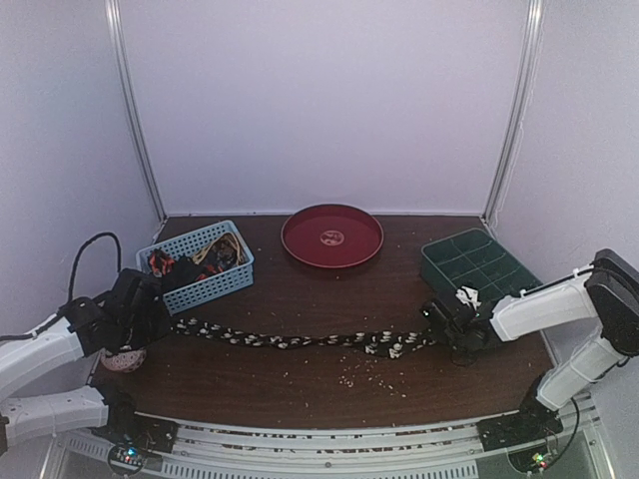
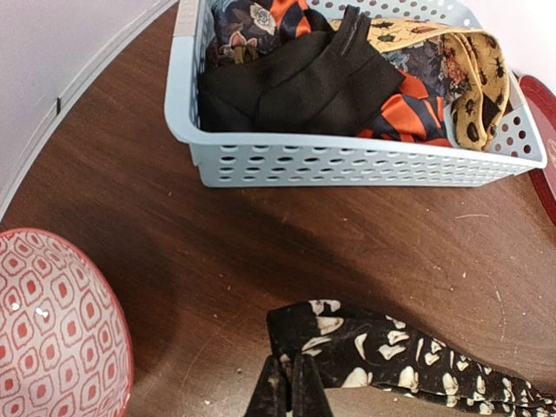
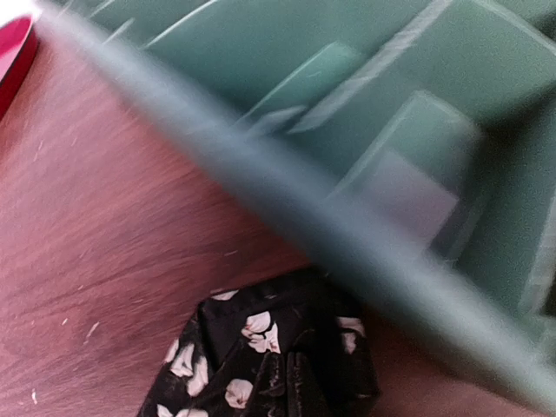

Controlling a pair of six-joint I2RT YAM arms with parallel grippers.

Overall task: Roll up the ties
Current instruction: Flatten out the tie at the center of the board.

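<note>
L gripper (image 2: pixel 289 387): you pinched tie (image 1: pixel 300 340) end nr left edge, basket (image 2: pixel 347 161) behind.
R gripper (image 3: pixel 291 382): pinched other end, tray (image 3: pixel 417 130) crowded it.

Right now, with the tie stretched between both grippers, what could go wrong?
The right gripper holds the tie beside the green tray; rolling there could knock it. The left gripper pinches only the tie's very end, so it may slip. Crumbs along the tie could get rolled in.
</note>
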